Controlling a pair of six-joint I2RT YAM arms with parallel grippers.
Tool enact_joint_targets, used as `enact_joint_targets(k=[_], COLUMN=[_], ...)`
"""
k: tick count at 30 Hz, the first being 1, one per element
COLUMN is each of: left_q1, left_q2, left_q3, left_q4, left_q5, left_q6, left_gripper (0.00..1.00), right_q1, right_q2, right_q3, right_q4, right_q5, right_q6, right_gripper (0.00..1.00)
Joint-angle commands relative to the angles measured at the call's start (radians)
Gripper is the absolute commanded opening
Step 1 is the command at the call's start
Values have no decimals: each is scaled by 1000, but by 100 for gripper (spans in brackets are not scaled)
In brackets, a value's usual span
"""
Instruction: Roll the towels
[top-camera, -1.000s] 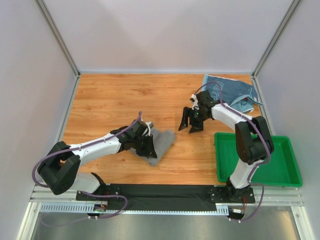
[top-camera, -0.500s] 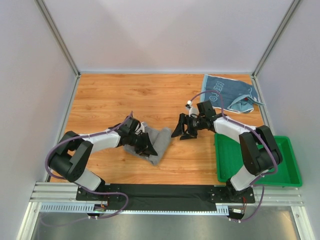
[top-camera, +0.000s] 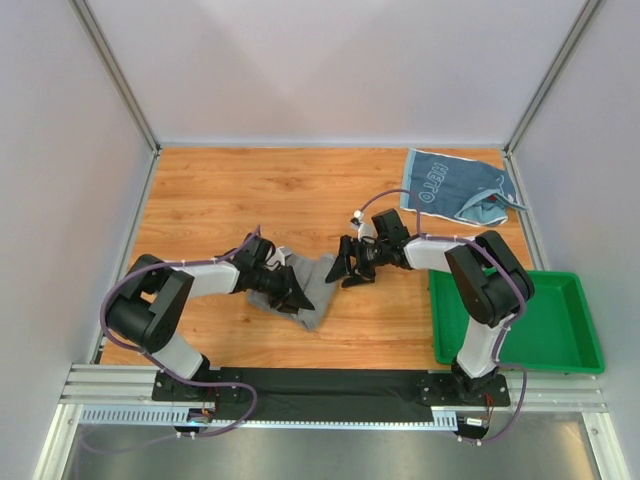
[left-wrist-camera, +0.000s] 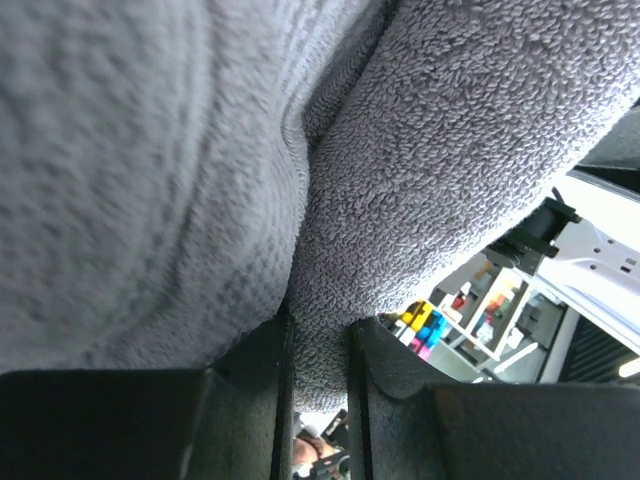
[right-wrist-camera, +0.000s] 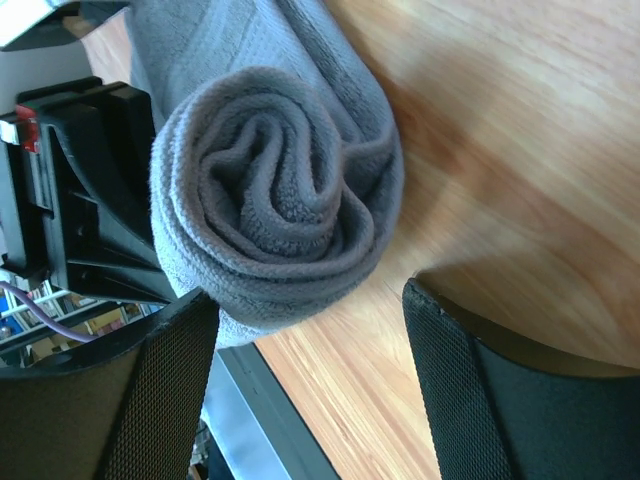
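Top external view, where did the grey towel (top-camera: 318, 284) lie?
— Near the middle of the wooden table (top-camera: 220, 200), bunched up between the two arms, with the left gripper (top-camera: 290, 292) at its left side and the right gripper (top-camera: 346, 268) just beside its right end
— Did the left one have hold of it?
— Yes. On the left wrist camera its two fingers (left-wrist-camera: 245, 400) stood close together with a fold of the grey terry cloth pinched between them, and cloth filled nearly the whole view above
— And the right?
— Spread wide, with nothing in it. Its wrist camera looked straight at the end of the towel, which was wound into a loose spiral resting on the wood, just ahead of the two fingertips (right-wrist-camera: 500, 400). Whether they touched the cloth, I could not tell
— Where was the other towel?
— The light blue towel (top-camera: 458, 186) with white lettering lay spread out in the far right corner, well apart from both grippers. The green tray (top-camera: 565, 352) sat at the near right edge, beside the right arm's base
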Motion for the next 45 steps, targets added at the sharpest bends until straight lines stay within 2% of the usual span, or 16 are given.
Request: enact_joint_targets(k=[1, 5, 10, 13, 14, 17, 18, 21, 22, 25, 28, 31, 35, 37, 39, 45], left_q1=[7, 13, 18, 18, 18, 19, 19, 18, 16, 3, -34, -103, -230, -322, -408, -534], left_q2=[41, 65, 65, 64, 62, 55, 47, -3, -23, -103, -181, -243, -297, -292, -258, -85], left_q3=[-15, -28, -32, -31, -31, -32, -31, -23, -15, 15, 78, 170, 284, 349, 385, 497], left_q4=[-2, 51, 78, 79, 79, 74, 61, -19, -48, -174, -322, -474, -600, -623, -640, -731], left_q5=[-4, 15, 28, 32, 32, 25, 19, -46, -91, -197, -305, -533, -739, -852, -903, -1026], left_q6=[-8, -31, -47, -50, -50, -47, -44, -1, 11, 80, 123, 165, 197, 212, 220, 179], left_gripper=[10, 10, 13, 15, 16, 20, 22, 37, 43, 51, 54, 54, 54, 54, 54, 55], right_q1=[27, 39, 39, 39, 39, 42, 41, 42, 42, 45, 53, 64, 79, 85, 96, 104], right_q2=[31, 46, 63, 81, 87, 97, 93, 81, 77, 64, 58, 49, 46, 46, 46, 41], right_q3=[32, 23, -19, -33, -34, -36, -36, -27, -25, 0, 30, 58, 102, 131, 151, 191], right_q4=[97, 144, 282, 343, 356, 367, 359, 309, 292, 203, 97, 0, -110, -164, -204, -250], right_q5=[9, -6, -41, -55, -61, -57, -52, -23, -17, 34, 77, 124, 195, 212, 227, 238], right_q6=[16, 37, 113, 140, 156, 169, 169, 166, 163, 136, 99, 78, 65, 62, 56, 51], right_gripper=[75, 75, 75, 67, 64, 40, 28, 18, 17, 14, 12, 11, 11, 11, 11, 10])
